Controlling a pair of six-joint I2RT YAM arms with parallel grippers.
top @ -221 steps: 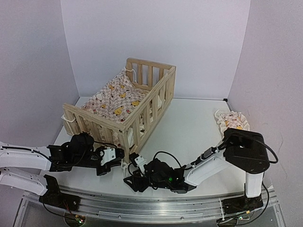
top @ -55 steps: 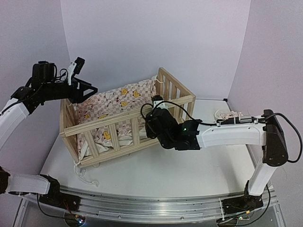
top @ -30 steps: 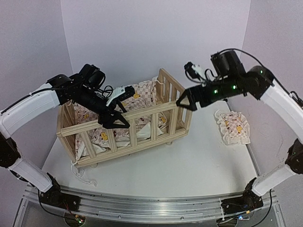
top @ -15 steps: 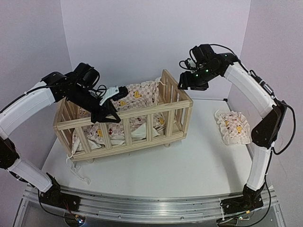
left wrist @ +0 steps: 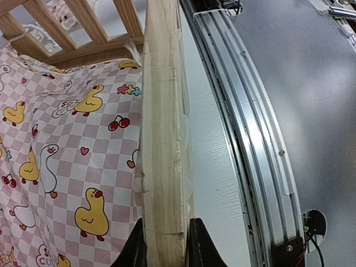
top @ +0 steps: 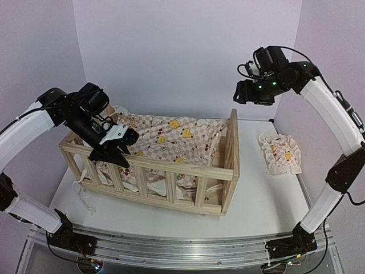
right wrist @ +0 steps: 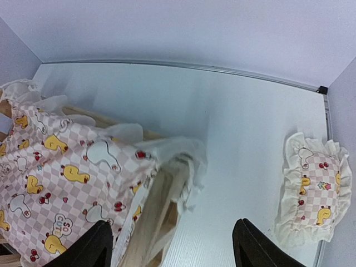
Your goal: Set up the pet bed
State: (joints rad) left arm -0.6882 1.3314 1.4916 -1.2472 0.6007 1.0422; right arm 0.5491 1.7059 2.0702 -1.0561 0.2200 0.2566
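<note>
**Item:** pet bed [top: 171,165]. Light-wood crib frame with slatted railings on every side.

**Location:** stands on the white worktop [top: 268,194], left of centre, one long side facing the near edge. It is being swung round by the left claw.

**Contents:** pink-checkered duck cushion [top: 165,134], laid inside but not flat. Its frilled edge rides up against the right end panel.

**Associated piece:** small matching pillow [top: 279,153], on the worktop to the right, well apart from the frame.

**Handling (judged):**
- Rigid and bulky, probably light for its bulk.
- Moves as one stiff piece, so a hold at a single point is likely to let it swing.
- The smooth bare wood may slip between narrow fingers.
- The slats look thin and are best left alone.
- Soundest holds are the top rails close to the corner posts, ideally one at each end.
- The cushion is soft and will bunch or snag on the rails.

**Left claw** [top: 111,154]: clenched across the near top rail towards its left end. The wrist view shows one finger on each face of the rail, with the cushion just inside and the worktop and metal base track [left wrist: 261,139] outside.

**Right claw** [top: 244,94]: released, fingers wide apart with nothing between them. It hangs well above the bed's right end, touching nothing. Its wrist view looks down on the end panel, the cushion's frill and the pillow.
</note>
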